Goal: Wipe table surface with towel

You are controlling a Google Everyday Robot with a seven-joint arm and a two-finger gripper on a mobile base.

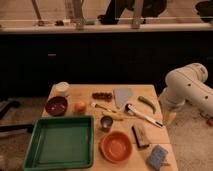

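The towel (pixel 122 95) lies flat on the far half of the table (pixel 75 95), a little right of the middle, pale grey-blue with its point towards me. Nothing touches it that I can see. Just to its left sits a dark reddish-brown item (pixel 102 95), and to its right, near the table's right edge, a green pepper (pixel 146 103). In front of the towel a long white-handled tool (pixel 142 115) lies at a slant, and a smaller white utensil (pixel 100 106) lies left of that, with a yellow item (pixel 114 115) beside it.

Closer to me I see a small metal cup (pixel 106 123), an orange bowl (pixel 116 146) and a dark oblong block (pixel 140 135). A blue sponge (pixel 157 156) sits at the near right corner. A green tray (pixel 61 142) fills the near left part of the table. Behind it are a dark red bowl (pixel 56 105), an orange fruit (pixel 80 106) and a white cup (pixel 62 88) at the far left corner.

My white arm (pixel 187 87) stands off the table's right side. The hand (pixel 170 116) hangs at its lower end, just beside the right edge, well apart from the towel. I cannot tell how far open it is or whether it has hold of anything.
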